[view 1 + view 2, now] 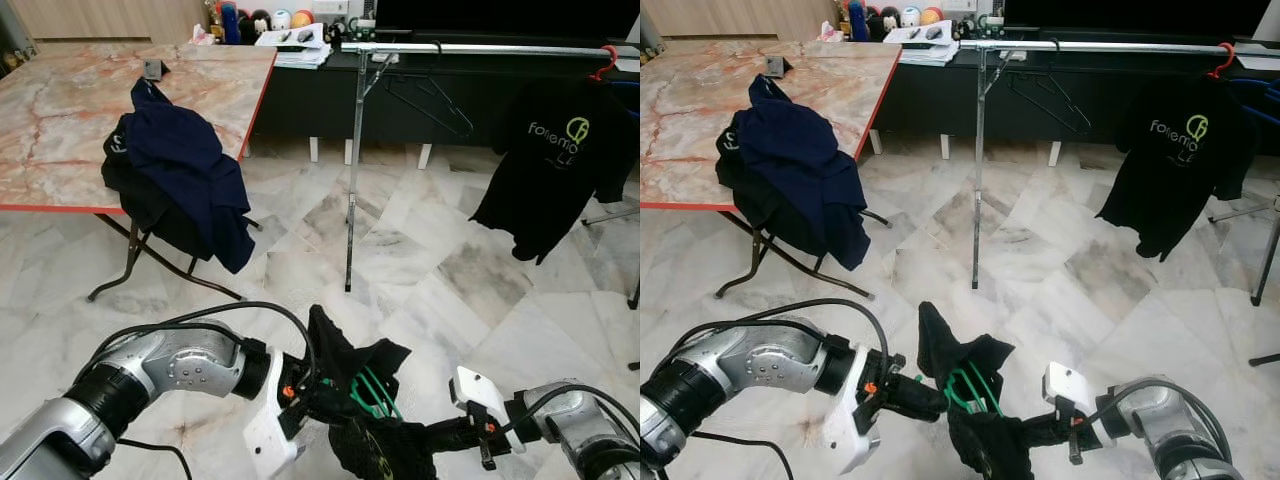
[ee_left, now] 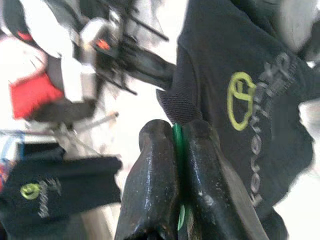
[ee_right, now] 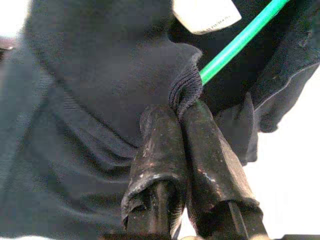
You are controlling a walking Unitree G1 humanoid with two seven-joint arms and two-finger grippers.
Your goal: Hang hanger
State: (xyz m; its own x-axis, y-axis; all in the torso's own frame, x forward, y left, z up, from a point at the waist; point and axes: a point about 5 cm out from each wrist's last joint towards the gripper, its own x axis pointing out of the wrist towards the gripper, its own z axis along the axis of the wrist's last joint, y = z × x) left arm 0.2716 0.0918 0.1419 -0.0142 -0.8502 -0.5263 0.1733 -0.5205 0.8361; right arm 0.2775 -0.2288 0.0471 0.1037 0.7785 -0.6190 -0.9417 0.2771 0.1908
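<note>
1. A green hanger [image 1: 372, 392] with a black T-shirt [image 1: 365, 425] on it is held low in front of the robot, between the two arms and above the marble floor [image 1: 440, 290]
2. The left gripper [image 2: 177, 131] is closed on the green hanger; in the left wrist view the green wire is seen pinched between the two black fingers [image 2: 152, 180]
3. The right gripper [image 3: 182, 107] is closed on the ribbed edge of the black T-shirt, just beside the green wire of the hanger, as is seen in the right wrist view
4. A metal clothes rail [image 1: 480, 48] is seen further ahead in the room, well apart from the held hanger; it is carried by a thin upright pole [image 1: 354, 180]
5. On this rail an empty black hanger [image 1: 430, 98] is hung, and near its right end a red hanger [image 1: 604, 62] with another black T-shirt [image 1: 555, 165] with a green logo
6. A marble-patterned surface [image 1: 70, 120] with a red edge is placed to the left; dark blue and black clothes [image 1: 180, 180] are draped over its edge
7. A long dark cabinet [image 1: 300, 95] is set behind the rail, with papers [image 1: 298, 42] and small colourful objects [image 1: 265, 18] on top
</note>
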